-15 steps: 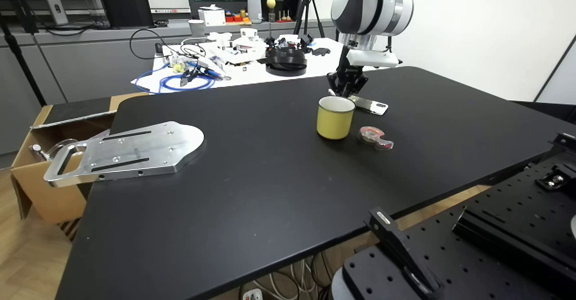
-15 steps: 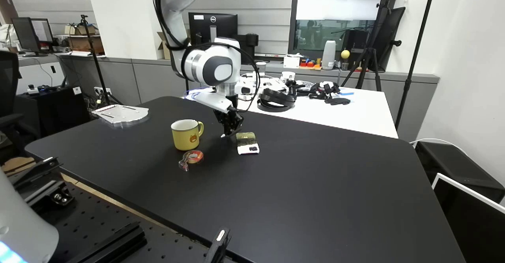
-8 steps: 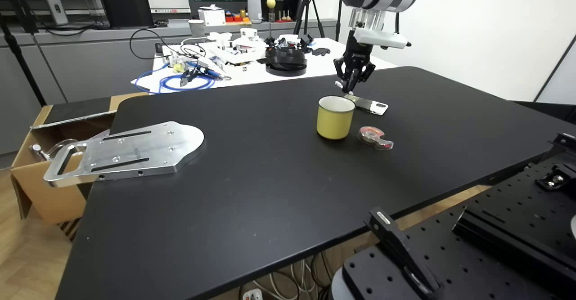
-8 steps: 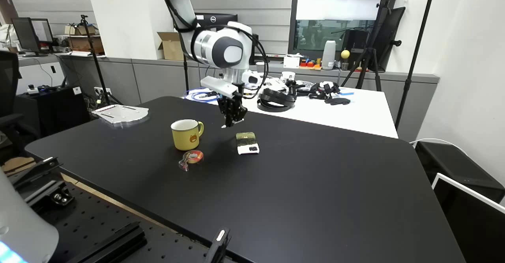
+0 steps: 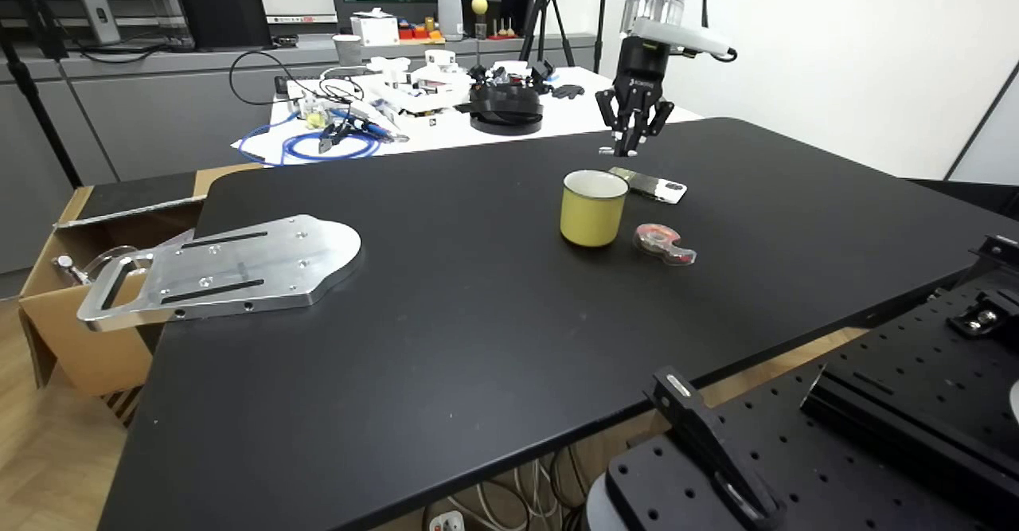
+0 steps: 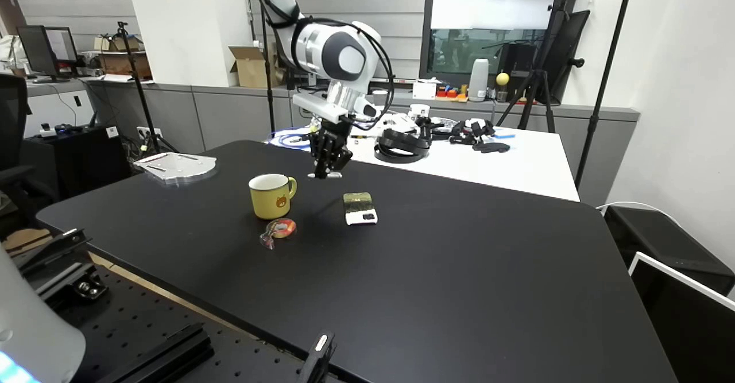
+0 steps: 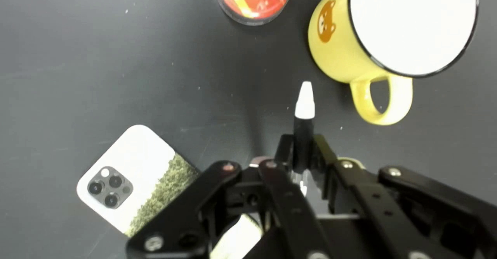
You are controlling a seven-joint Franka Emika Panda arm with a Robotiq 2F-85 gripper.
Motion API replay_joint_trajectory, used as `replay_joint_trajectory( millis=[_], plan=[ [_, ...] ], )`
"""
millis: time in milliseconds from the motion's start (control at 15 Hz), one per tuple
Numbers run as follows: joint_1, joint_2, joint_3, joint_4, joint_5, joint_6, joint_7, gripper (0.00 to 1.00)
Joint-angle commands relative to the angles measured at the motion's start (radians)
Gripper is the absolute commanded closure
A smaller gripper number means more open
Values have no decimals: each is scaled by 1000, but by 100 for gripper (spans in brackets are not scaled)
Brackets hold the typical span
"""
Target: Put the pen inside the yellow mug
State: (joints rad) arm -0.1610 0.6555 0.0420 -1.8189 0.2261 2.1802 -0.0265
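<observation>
Two black fingers [image 7: 285, 149] of mine pinch the slim, white-tipped black pen [image 7: 304, 125] around mid-barrel (presumably for balance); the yellow cylindrical mug [image 7: 339, 55] stands mouth-up, upper right of the wrist view.

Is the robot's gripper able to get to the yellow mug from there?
Probably yes: the gripper holds the pen above the table, and nothing shows between it and the yellow mug, whose top is open.
</observation>
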Motion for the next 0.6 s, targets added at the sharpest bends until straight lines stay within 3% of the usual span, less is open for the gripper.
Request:
replay_joint_trajectory(
  millis=[0,533],
  plan=[
    [-5,31,-7,107,31,-212,7,96],
    [2,94,-17,305,70,-583,15,96]
  ],
)
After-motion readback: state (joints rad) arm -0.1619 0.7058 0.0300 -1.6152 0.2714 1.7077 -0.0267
